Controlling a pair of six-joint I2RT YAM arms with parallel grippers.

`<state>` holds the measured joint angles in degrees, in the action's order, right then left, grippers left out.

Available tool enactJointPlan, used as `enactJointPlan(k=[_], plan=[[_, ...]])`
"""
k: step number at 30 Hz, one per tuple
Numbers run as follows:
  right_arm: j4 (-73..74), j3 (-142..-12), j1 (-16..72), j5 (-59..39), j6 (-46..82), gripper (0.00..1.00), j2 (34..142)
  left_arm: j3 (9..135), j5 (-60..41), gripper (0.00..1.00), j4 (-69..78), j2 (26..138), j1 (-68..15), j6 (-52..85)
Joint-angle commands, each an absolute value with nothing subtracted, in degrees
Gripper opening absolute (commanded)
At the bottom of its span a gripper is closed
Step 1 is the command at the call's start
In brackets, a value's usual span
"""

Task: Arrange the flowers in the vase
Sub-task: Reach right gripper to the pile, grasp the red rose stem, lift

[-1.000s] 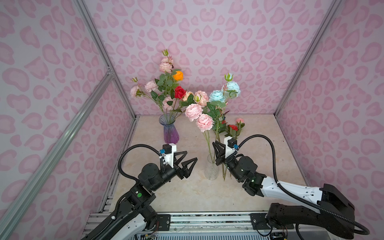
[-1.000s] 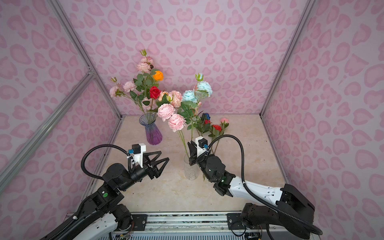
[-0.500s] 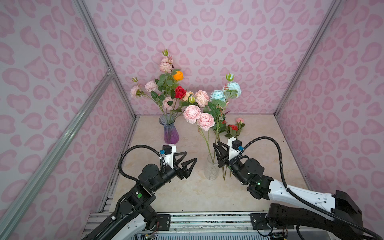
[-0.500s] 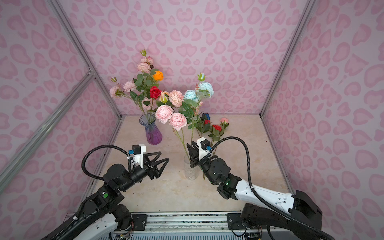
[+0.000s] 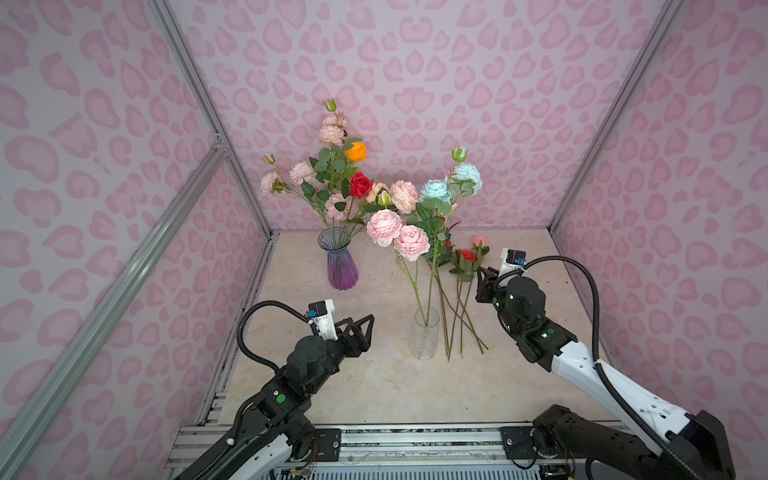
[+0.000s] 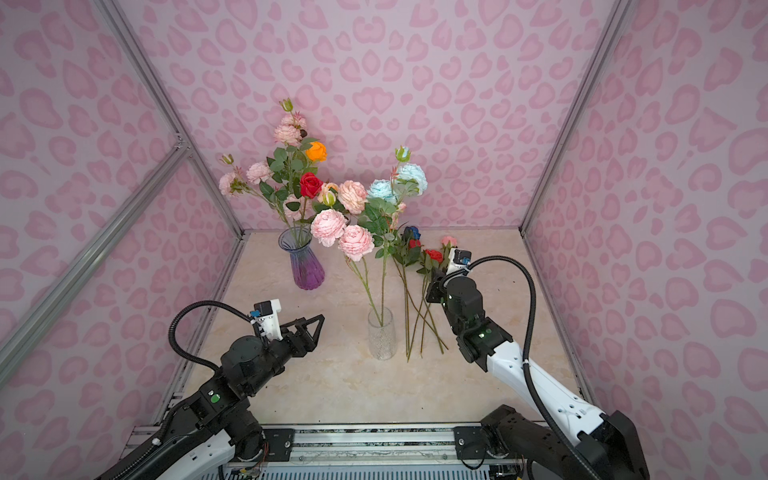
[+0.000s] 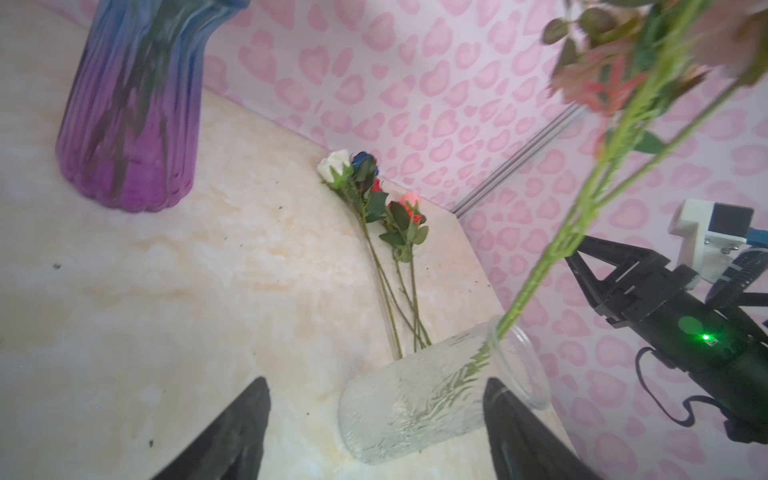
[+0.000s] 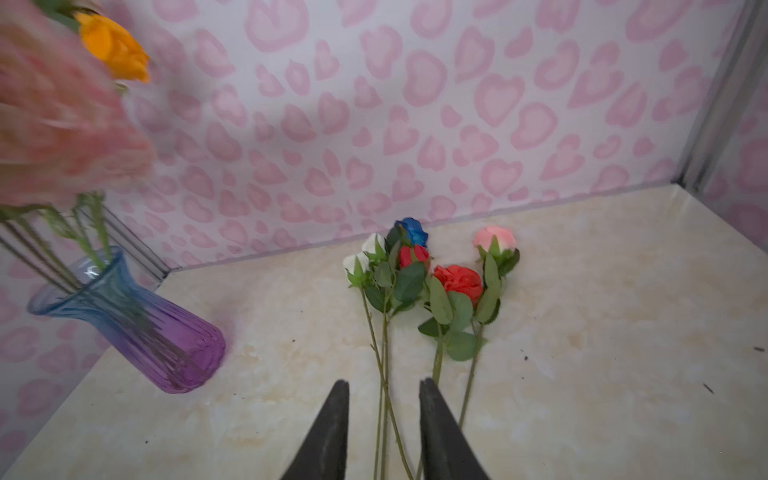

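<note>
Left to right: left gripper [image 5: 362, 332] hovering near the clear vase [image 5: 426, 338], jaws wide and empty; right gripper [image 8: 384, 386] narrowly parted, holding nothing, poised over loose flowers [image 8: 415, 291] lying on the table [image 5: 374, 386] just right of that vase. Best to settle on one stem below its leaves, pinch it alone, then lift clear before tipping into a vase. Counted: two vases, purple vase [image 5: 342, 266] included; two grippers; six loose blooms, namely two white, one blue, two red, one pink.
</note>
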<state>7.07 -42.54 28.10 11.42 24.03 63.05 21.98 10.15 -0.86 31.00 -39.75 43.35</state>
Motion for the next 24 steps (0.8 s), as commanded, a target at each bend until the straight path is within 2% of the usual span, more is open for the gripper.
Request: enactJointPlan(k=[1, 6, 10, 18, 21, 24], plan=[[-0.7, -46.3, 24.2, 1.7, 29.5, 0.31, 70.7, 21.5, 14.2, 0.82, -6.1, 33.6, -39.7, 50.0], [-7.0, -56.7, 20.5, -5.7, 30.2, 0.32, 88.4, 22.1, 10.1, 0.82, -5.7, 41.3, -39.7, 52.0], [-8.2, -62.0, 19.4, -7.7, 32.4, 0.34, 99.3, 24.2, 7.3, 0.82, -4.5, 46.4, -39.7, 50.2], [-5.5, -63.6, 18.6, -8.7, 34.1, 0.34, 107.6, 26.8, 6.9, 0.83, -3.2, 49.1, -39.7, 47.8], [-4.7, -64.3, 18.0, -9.2, 34.8, 0.29, 109.6, 27.2, 7.0, 0.83, -3.0, 49.9, -39.7, 47.1], [-3.0, -64.0, 17.7, -9.9, 35.5, 0.17, 109.9, 27.9, 6.7, 0.83, -3.1, 50.5, -39.7, 46.5]])
